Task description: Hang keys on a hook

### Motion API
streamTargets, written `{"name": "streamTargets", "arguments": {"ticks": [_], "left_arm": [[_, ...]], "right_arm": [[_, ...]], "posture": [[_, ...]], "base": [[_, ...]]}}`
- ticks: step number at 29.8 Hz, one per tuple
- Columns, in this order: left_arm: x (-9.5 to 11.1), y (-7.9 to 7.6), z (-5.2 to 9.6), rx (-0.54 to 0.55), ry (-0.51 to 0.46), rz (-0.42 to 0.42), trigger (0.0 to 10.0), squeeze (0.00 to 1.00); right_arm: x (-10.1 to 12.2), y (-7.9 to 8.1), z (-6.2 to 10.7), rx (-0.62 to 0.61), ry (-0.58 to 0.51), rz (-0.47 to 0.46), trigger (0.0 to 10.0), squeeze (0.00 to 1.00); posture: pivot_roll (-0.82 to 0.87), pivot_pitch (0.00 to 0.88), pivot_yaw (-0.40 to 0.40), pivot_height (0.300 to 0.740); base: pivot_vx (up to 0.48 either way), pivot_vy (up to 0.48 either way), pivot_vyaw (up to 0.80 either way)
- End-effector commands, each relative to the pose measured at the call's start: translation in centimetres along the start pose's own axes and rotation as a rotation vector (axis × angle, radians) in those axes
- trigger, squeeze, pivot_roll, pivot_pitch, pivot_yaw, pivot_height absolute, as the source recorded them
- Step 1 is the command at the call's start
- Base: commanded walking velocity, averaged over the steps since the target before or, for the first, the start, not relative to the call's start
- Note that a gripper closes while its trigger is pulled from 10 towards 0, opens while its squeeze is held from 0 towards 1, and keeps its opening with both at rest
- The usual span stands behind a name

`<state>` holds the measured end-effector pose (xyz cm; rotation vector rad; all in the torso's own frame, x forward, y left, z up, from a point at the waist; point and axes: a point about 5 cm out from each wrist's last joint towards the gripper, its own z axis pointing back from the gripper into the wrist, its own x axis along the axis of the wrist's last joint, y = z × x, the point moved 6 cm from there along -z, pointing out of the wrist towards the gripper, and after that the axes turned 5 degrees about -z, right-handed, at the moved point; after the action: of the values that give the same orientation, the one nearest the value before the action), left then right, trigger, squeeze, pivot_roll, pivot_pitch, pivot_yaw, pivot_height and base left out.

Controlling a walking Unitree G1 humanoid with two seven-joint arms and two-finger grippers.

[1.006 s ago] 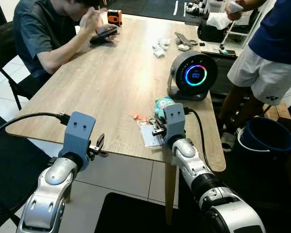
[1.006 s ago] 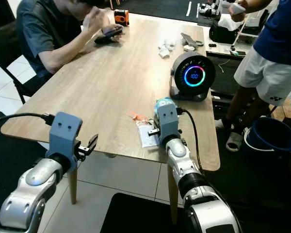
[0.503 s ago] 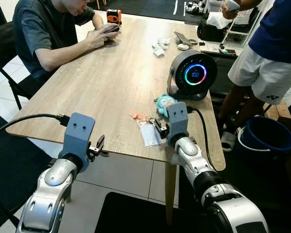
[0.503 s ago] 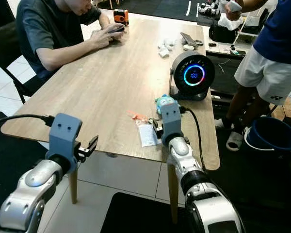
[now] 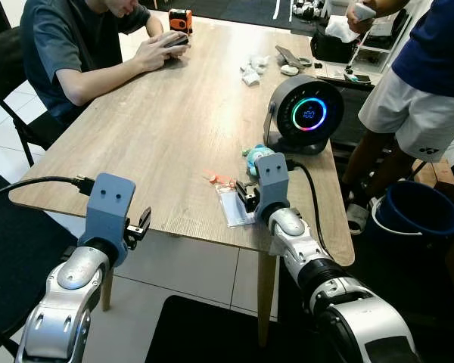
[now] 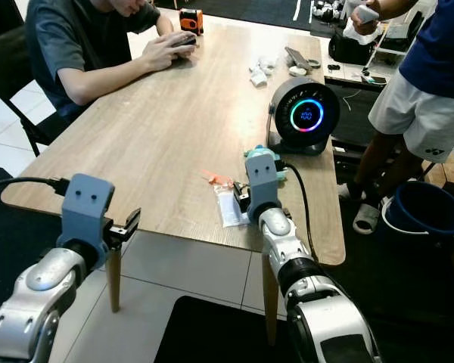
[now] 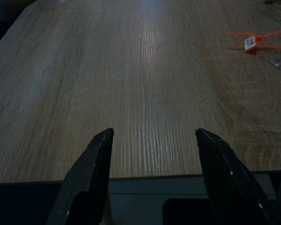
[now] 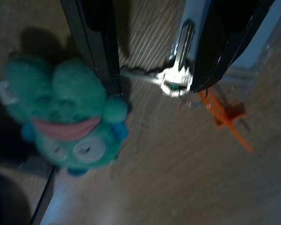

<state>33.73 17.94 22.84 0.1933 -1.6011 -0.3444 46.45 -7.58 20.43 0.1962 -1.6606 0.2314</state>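
A long wooden counter (image 5: pixel 159 128) runs away from the robot across a tiled floor, with a seated person (image 5: pixel 68 53) at its far left looking down at a phone and a standing person (image 5: pixel 416 83) in white shorts at its right side. A round black device with a glowing ring display (image 5: pixel 303 115) stands on the counter toward the right, and a blue bucket (image 5: pixel 412 215) sits on the floor past the counter's right end.

The keys (image 8: pixel 175 82) lie on the counter near its front edge, next to a teal plush charm (image 8: pixel 68 117) and an orange tag (image 5: pixel 219 180), with a clear card sleeve (image 5: pixel 234 206) just beside them. The right gripper (image 8: pixel 152 86) is down at the counter over the keys, its fingers apart, one on each side of the silver key head (the wrist view is blurred, so whether a finger touches the key cannot be told). The plush charm lies just beyond the other finger.

The left gripper (image 7: pixel 152 136) hovers at the counter's front edge, well to the left of the keys, fingers spread wide and holding nothing.
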Motion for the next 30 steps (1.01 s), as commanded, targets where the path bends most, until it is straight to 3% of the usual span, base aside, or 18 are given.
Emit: {"name": "streamTargets", "arguments": {"ticks": [1,4,11,12,14,15,16,28,29,30], "left_arm": [[-0.5,0.3,0.5,0.005,0.024,-0.026,10.0,0.00],[-0.6,0.6,0.8,0.013,0.031,-0.031,10.0,0.00],[-0.4,0.5,0.6,0.016,0.024,-0.024,10.0,0.00],[-0.4,0.4,0.5,0.013,0.022,-0.023,10.0,0.00],[-0.4,0.4,0.5,0.013,0.022,-0.023,10.0,0.00],[-0.4,0.3,0.4,0.010,0.021,-0.022,10.0,0.00],[-0.3,0.2,0.4,0.006,0.020,-0.021,10.0,0.00],[-0.2,-0.1,0.1,-0.005,0.017,-0.017,10.0,0.00],[-0.2,-0.1,0.1,-0.004,0.017,-0.015,10.0,0.00],[-0.3,-0.1,0.1,-0.003,0.017,-0.015,10.0,0.00]], "right_arm": [[-1.1,0.2,0.2,0.003,0.038,-0.031,10.0,0.00],[-1.6,1.5,0.2,0.043,0.055,-0.052,10.0,0.00],[-3.2,1.8,0.8,0.046,0.081,-0.110,10.0,0.00],[-3.4,1.8,1.0,0.044,0.084,-0.118,5.5,0.00],[-3.4,1.8,1.0,0.044,0.084,-0.118,5.5,0.00],[-3.6,1.7,1.1,0.041,0.085,-0.125,3.8,0.00],[-3.7,1.7,1.2,0.039,0.085,-0.131,0.0,0.00],[-4.1,1.5,1.4,0.033,0.093,-0.143,0.0,0.00],[-3.7,1.3,1.2,0.029,0.077,-0.144,10.0,0.00],[-3.2,1.3,1.1,0.027,0.062,-0.149,10.0,0.00]], "posture": [[0.32,0.327,-0.063,0.740],[0.32,0.320,-0.074,0.740],[0.31,0.315,-0.071,0.740],[0.30,0.315,-0.069,0.740],[0.30,0.315,-0.069,0.740],[0.30,0.315,-0.068,0.740],[0.30,0.314,-0.064,0.740],[0.29,0.310,-0.064,0.740],[0.29,0.308,-0.068,0.740],[0.29,0.308,-0.069,0.740]], "base": [[0.000,0.000,0.00],[0.000,0.000,0.00],[0.000,0.000,0.00],[0.000,0.000,0.00],[0.000,0.000,0.00],[0.000,0.000,0.00],[0.000,0.000,0.00],[0.000,0.000,0.00],[0.000,0.000,0.00],[0.000,0.000,0.00]]}}
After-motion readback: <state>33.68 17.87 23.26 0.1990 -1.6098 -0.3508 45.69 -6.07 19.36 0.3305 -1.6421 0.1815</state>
